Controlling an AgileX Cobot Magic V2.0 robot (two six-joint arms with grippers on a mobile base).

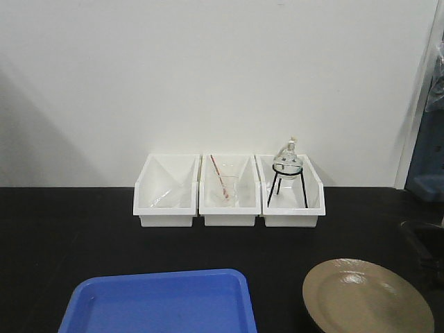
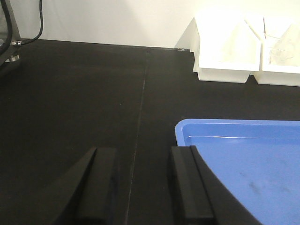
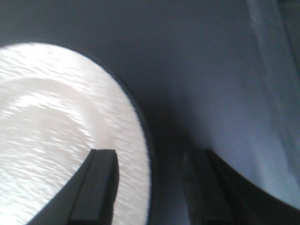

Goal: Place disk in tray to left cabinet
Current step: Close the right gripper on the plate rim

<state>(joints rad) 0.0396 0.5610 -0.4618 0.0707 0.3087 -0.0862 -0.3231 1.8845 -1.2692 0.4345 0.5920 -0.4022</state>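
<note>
a black bench (image 1: 69,222) ran under a plain white wall (image 1: 208,69); the right fingers (image 3: 96,187) were spread, pinching nothing, straddling the edge of the disk (image 3: 56,122), one over its glossy face, the other past the rim above bare bench; the disk lay flat, apart from the tray (image 1: 159,305); the left fingers (image 2: 101,187), also spread and empty, hung with the tray's corner just to their right; a sound grasp would likely need one finger eased under the thin rim before closing, lest the plate skid.

Bins (image 1: 229,216): three white, in a row, ahead-right of the left pincer (image 2: 140,152).
Flask (image 1: 287,161): upright in the rightmost bin (image 1: 293,216).
</note>
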